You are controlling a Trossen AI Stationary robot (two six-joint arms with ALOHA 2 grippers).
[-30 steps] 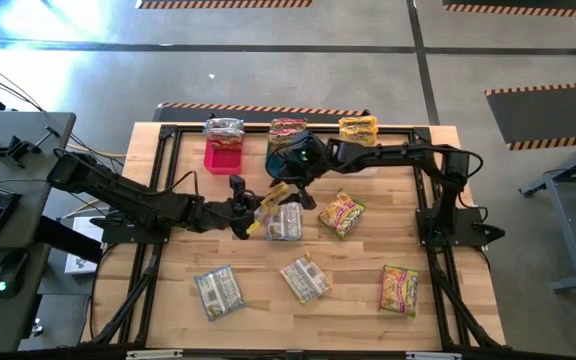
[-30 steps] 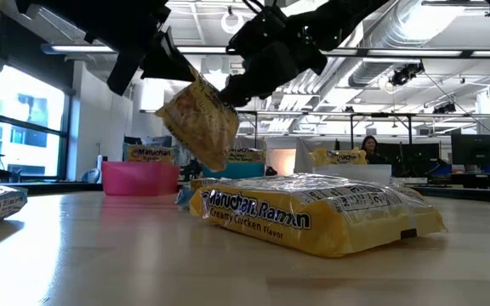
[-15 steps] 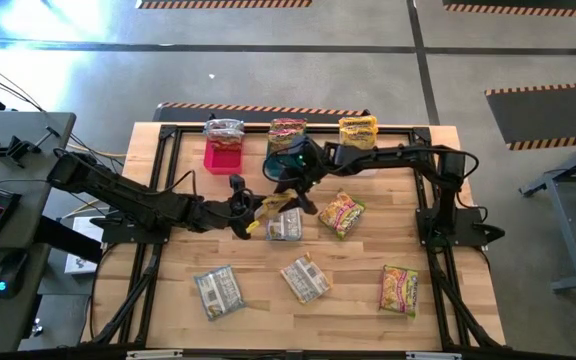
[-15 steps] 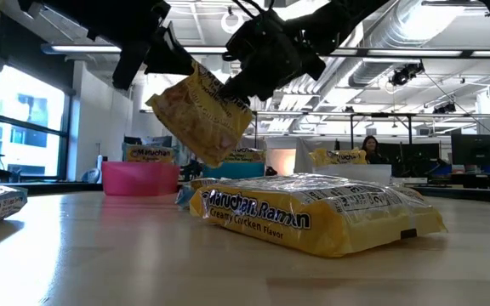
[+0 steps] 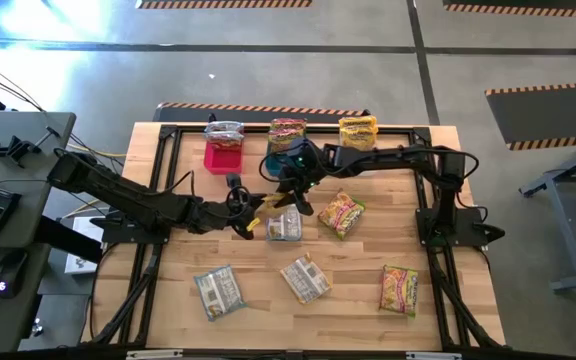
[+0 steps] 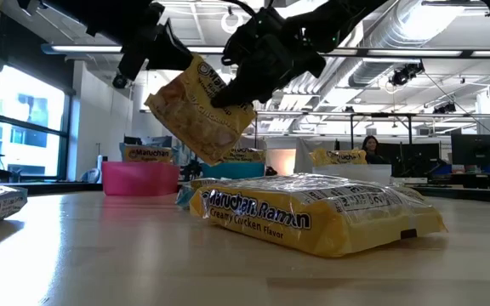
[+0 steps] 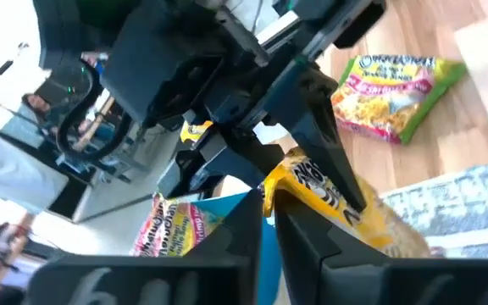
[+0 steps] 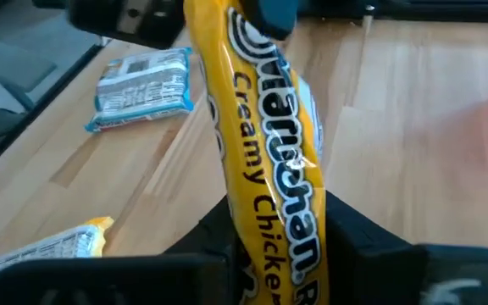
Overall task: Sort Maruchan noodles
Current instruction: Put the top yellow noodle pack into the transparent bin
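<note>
A yellow Maruchan noodles packet (image 6: 198, 110) hangs in the air over the table's middle, between my two grippers. My left gripper (image 5: 248, 218) reaches in from the table's left and is shut on one end of it. My right gripper (image 5: 290, 198) comes from the right, slanting down, and is shut on the other end (image 8: 269, 169). Below them a silvery packet (image 5: 286, 225) lies flat on the table. More packets lie flat nearer the front: two silvery (image 5: 218, 292) (image 5: 304, 278) and one orange-and-green (image 5: 341, 213) (image 5: 399, 288). My left gripper pinches the yellow packet's end edge (image 7: 271, 188) between its two fingers, coming about level from the table's left. The packet is lifted clear and tilted. My right gripper has the packet's opposite end (image 8: 265, 216) between its two fingers (image 8: 350, 229), slanting down from the right. The packet runs away from it toward the left gripper, clear of the table.
At the far edge stand a pink bin (image 5: 222, 157), a blue bin (image 5: 280, 152) right behind my right gripper, and a third bin with a yellow packet (image 5: 358, 129); each holds packets. A black frame (image 5: 168, 150) rims the table. A packet (image 6: 313, 212) lies close before the low camera.
My right gripper has shut on the free end of the yellow packet, which before hung only from my left gripper. The packet still hangs steeply between the two grippers. Both hands have rolled a little and stayed in place.
</note>
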